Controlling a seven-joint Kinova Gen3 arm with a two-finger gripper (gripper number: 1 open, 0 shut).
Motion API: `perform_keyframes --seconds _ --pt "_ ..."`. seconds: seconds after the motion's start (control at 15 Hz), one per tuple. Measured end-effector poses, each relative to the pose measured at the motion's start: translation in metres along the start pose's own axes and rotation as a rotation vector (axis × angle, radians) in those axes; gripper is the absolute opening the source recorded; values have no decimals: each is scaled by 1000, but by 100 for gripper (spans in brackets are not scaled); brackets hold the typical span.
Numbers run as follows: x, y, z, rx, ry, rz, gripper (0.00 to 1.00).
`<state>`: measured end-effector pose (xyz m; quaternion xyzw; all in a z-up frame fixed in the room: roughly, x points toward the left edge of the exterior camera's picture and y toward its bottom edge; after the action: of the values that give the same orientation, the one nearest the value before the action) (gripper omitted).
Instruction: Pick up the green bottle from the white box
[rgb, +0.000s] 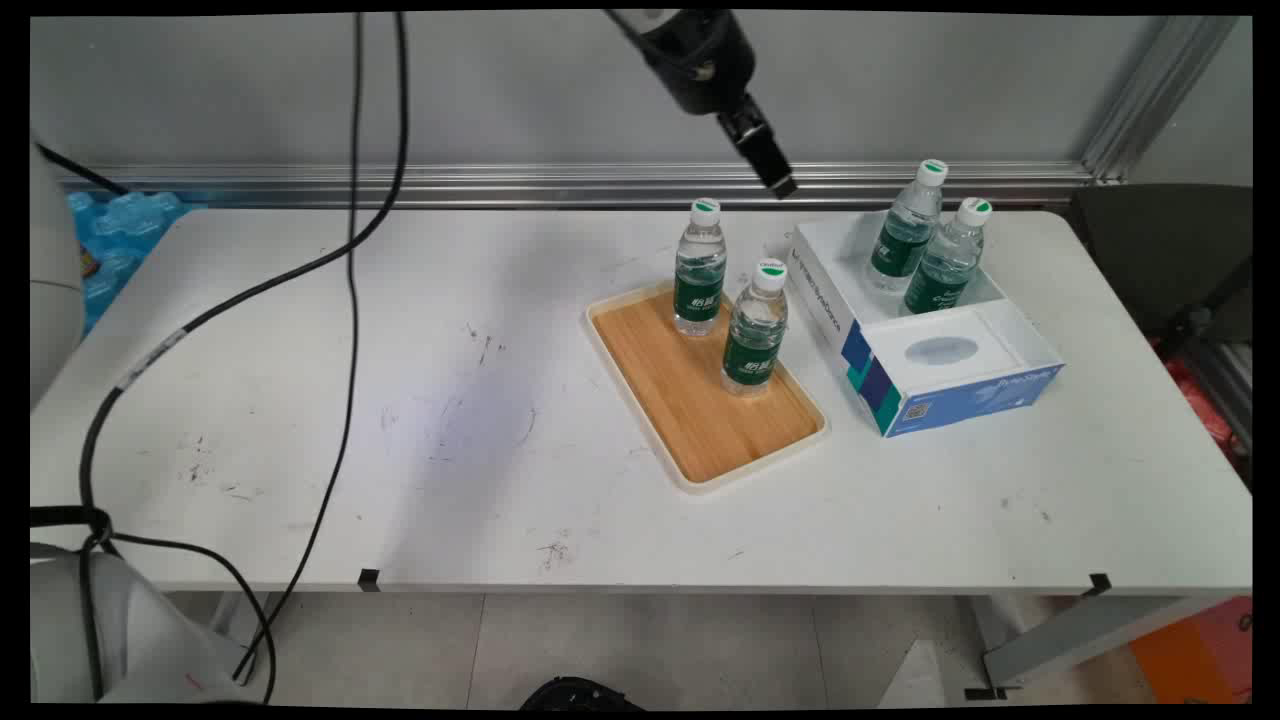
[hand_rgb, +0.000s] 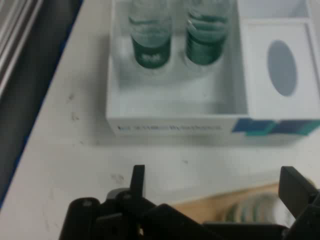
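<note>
Your tray (rgb: 700, 400) carries two upright bottles (rgb: 754, 330); your pincer (rgb: 780, 185) hangs wide open, empty, above between them and the box (rgb: 930, 385).

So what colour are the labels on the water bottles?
Green labels, clearest in the main view.

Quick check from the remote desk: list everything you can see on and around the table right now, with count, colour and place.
Clear plastic water bottles with green labels and white-green caps: four; two stand on the tray, two in the box.
Wooden tray with cream rim: one, table centre-right.
White cardboard box with blue-teal side panels: one, open, right of the tray, apart from it.
White table: one, scuffed.
Blue pack of bottles: one, beyond the table's left end.
Black cables: hanging over the table's left part.
Black two-finger gripper: one, open, raised above the gap between tray and box, holding nothing.
</note>
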<state>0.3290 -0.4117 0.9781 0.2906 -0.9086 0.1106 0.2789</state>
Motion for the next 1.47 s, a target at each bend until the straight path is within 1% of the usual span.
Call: perform_keyframes --seconds 0.13,0.27,0.53,0.73,1.0,1.47 --pt "14 -9 17 7 8 4 100" --pt "26 -16 37 3 16 11 100" --pt "46 -29 86 -19 25 38 100" --pt "56 -37 124 -33 28 55 100" --pt "67 -47 172 -50 33 69 100" --pt "75 -58 220 -60 41 71 100"
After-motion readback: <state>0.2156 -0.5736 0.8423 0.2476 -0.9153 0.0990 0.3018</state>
